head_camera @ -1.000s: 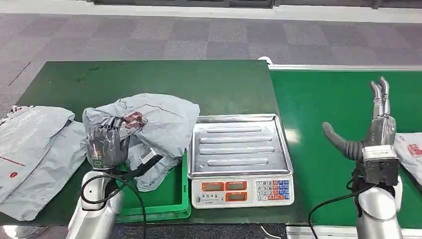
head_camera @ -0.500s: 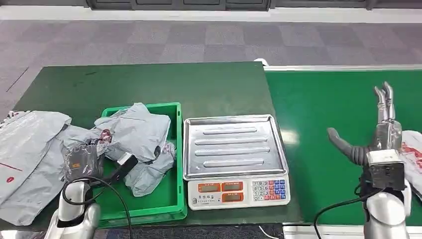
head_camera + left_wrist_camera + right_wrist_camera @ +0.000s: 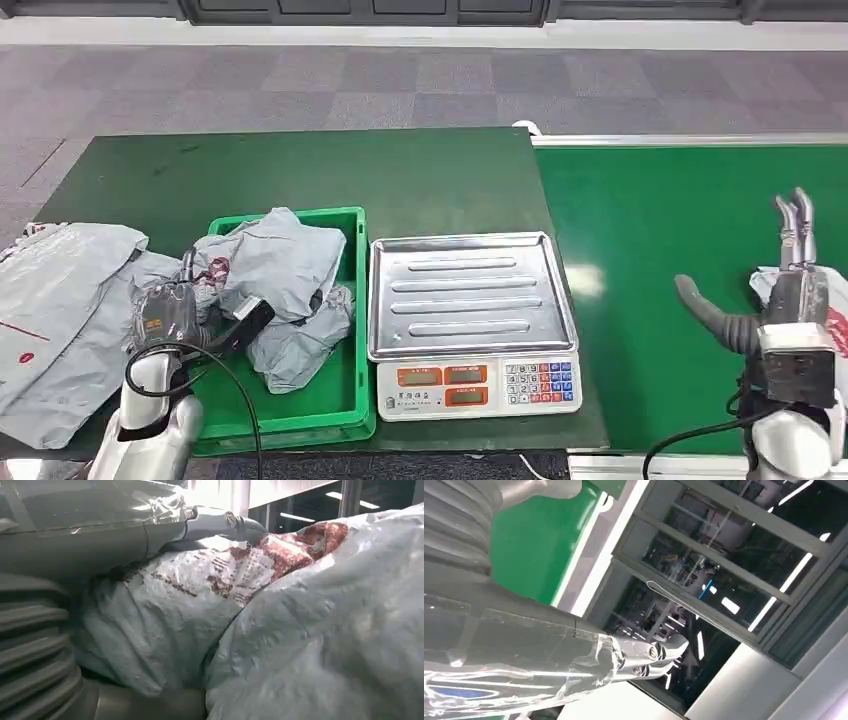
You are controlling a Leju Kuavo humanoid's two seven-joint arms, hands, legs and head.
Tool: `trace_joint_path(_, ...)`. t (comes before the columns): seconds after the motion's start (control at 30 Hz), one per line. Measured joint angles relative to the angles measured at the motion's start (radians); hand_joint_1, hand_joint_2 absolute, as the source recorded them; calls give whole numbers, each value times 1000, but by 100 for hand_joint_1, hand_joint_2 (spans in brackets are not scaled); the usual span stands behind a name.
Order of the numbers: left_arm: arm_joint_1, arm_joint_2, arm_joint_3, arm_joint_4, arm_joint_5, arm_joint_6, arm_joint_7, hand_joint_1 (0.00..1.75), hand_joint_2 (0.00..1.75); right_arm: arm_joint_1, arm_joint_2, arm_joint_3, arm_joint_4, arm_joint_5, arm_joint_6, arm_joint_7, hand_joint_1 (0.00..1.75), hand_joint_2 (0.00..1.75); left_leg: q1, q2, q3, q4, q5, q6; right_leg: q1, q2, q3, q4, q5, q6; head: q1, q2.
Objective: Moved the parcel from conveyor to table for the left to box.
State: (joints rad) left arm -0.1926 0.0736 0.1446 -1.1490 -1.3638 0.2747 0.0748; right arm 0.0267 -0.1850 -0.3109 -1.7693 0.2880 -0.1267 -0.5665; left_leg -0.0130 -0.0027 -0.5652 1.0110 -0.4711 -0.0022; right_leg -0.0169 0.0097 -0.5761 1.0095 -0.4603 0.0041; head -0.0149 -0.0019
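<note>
In the head view, the left hand [image 3: 168, 318] is seen at the left wall of the green crate [image 3: 340, 400], one finger showing above the crumpled grey plastic and the others hidden, so whether they are closed on it cannot be told from here. The grey parcel [image 3: 275, 262] lies inside the crate, heaped over a second grey bag [image 3: 295, 345], and its left edge reaches the hand. More grey bags [image 3: 60, 300] are spread on the dark green table [image 3: 400, 180] beside the crate, cut off by the picture's edge. A metal-topped scale [image 3: 468, 300] stands just right of the crate. Over the bright green conveyor [image 3: 660, 220] the right hand [image 3: 780, 300] is held upright, fingers straight and together, thumb spread wide, nothing in it. A further bag [image 3: 835, 315] behind that hand is largely hidden and cut off.

In the left wrist view, the parcel [image 3: 300, 630] is pressed close against the hand [image 3: 75, 605]; a finger [image 3: 220, 522] is laid over its red-printed part, the thumb lies beneath, and the film is caught between them.

In the right wrist view, the fingers [image 3: 644, 657] are seen extended and empty against windows and ceiling lights.
</note>
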Motion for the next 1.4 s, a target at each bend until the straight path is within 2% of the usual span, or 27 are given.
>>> trace_joint_path(0.03,-1,0,-1,3,0,4,1,0,0,1,0,0,-1,0,0,0,0,175,0,0,0,0,0,0,0,0,0,0,0,0,0,0)
trace_joint_path(0.13,-4,2,-5,3,21,50,-10,0,0,6,-1,0,-2,-5,-3,0,0,175,-1,0,2,0,0,0,-1,0,0,0,0,0,0,0)
trace_joint_path(0.2,-9,3,-11,-1,87,123,-62,0,0,9,-3,0,-2,-11,-7,-1,0,175,-1,-1,5,0,0,1,-1,0,1,0,0,0,0,0)
trace_joint_path(0.27,-3,1,-12,-26,221,215,-160,0,0,10,-3,0,-2,-18,-8,-5,0,175,-1,-1,7,0,1,1,0,0,-1,0,1,1,0,0)
trace_joint_path(0.3,2,-1,-13,-46,348,271,-254,0,0,10,-3,0,-2,-18,-9,-7,0,175,0,-1,6,0,2,1,0,0,-2,0,1,0,0,0)
trace_joint_path(0.4,12,-6,-22,-86,534,307,-392,0,0,9,-3,0,-2,-19,-11,-11,0,175,0,-3,2,0,4,2,0,-3,-5,0,3,1,0,0)
trace_joint_path(0.5,33,-16,-36,-155,658,315,-470,0,0,8,-10,0,-2,-32,-24,-14,0,175,0,-7,-2,2,5,3,0,-5,-7,0,3,2,0,0)
trace_joint_path(0.67,40,-32,-64,-222,774,278,-519,0,0,-8,-19,0,4,-49,-35,-17,0,175,-1,-12,-9,6,5,6,-1,-8,-10,0,3,4,0,0)
trace_joint_path(0.8,40,-60,-71,-293,741,370,-562,0,0,-32,-33,0,11,-62,-39,-13,0,175,-1,-12,-14,10,4,9,-1,-9,-12,-1,5,7,0,0)
trace_joint_path(1.4,39,-90,-77,-381,739,379,-561,0,0,-38,-46,0,18,-70,-40,-14,0,175,0,-9,-16,12,3,11,1,-6,-15,-1,5,9,0,0)
